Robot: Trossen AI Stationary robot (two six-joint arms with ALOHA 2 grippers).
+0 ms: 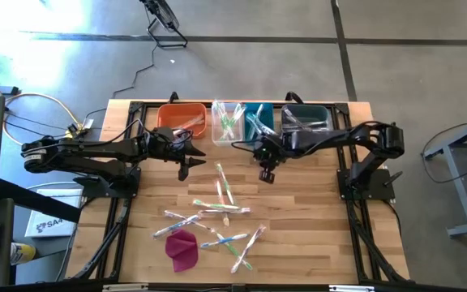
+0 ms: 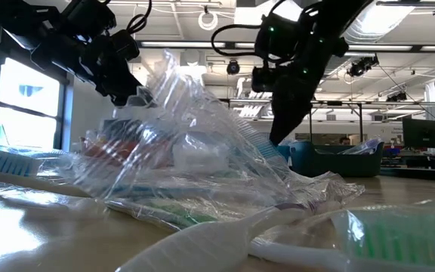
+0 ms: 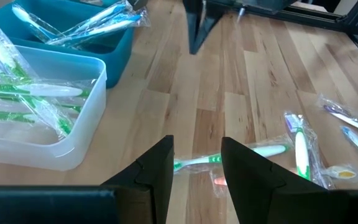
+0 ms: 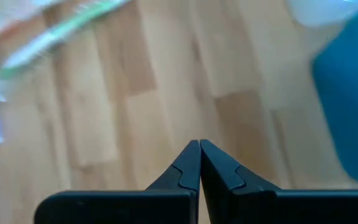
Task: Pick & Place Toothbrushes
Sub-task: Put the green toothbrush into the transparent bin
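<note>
Several wrapped toothbrushes [image 1: 217, 207] with green, blue, pink and white handles lie loose on the wooden table's middle and near part. More lie in the clear bin [image 1: 228, 120] and the blue bin [image 1: 258, 118]. My left gripper [image 1: 186, 166] hangs open above the table, near the orange bin; between its fingers [image 3: 196, 168] is only air, and a green toothbrush [image 3: 247, 152] lies on the wood beyond them. My right gripper [image 1: 266, 173] is shut on nothing [image 4: 199, 149], tipped steeply down above bare wood just near of the blue bin.
Four bins line the far edge: orange [image 1: 181, 118], clear, blue, and dark teal [image 1: 306, 118]. A magenta cloth lump [image 1: 182, 247] lies at the near left among the toothbrushes. Bare wood lies between the bins and the scattered toothbrushes.
</note>
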